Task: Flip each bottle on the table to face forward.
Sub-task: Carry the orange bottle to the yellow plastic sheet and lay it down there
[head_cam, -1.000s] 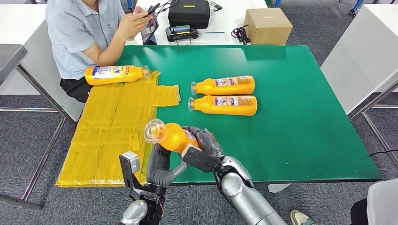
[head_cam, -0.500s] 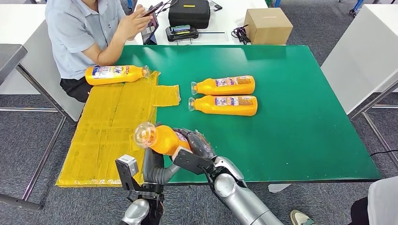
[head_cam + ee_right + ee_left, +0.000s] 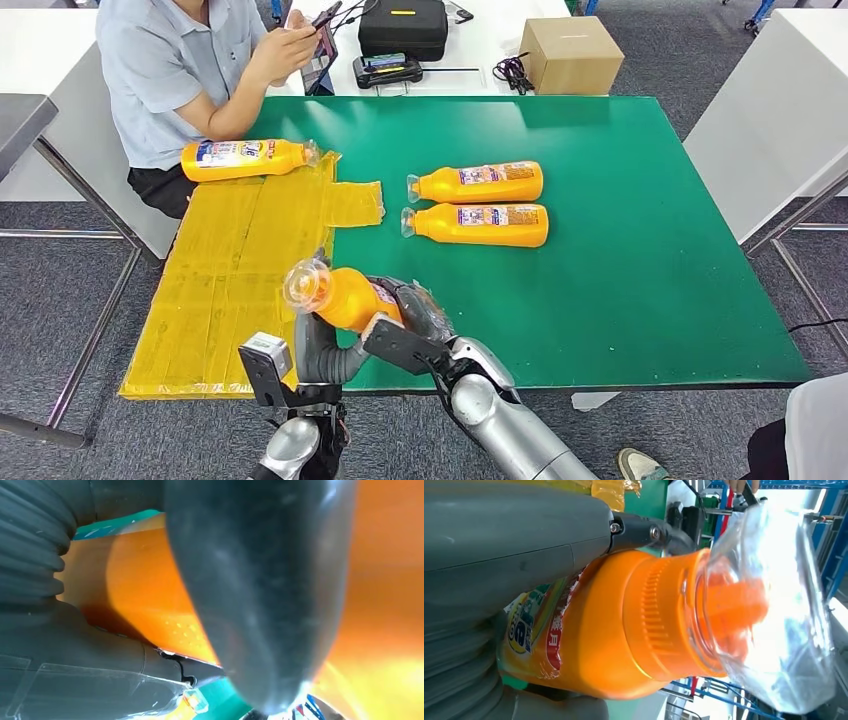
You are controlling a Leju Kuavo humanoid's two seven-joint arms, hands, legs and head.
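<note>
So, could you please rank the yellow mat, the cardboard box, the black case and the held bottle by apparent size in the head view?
1. yellow mat
2-3. black case and cardboard box: too alike to rank
4. held bottle, partly hidden by both hands and nearer the camera, so unsure

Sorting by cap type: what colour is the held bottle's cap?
Clear cap over an orange nozzle on the held bottle; left wrist view shows it best.

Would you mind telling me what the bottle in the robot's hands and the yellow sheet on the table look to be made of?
Held bottle: glossy orange plastic by its sheen, with a printed label; its clear cap looks like transparent plastic, since the orange spout shows through. Yellow sheet: probably taped cardboard or plastic film, judging by its shiny strips and seams.
</note>
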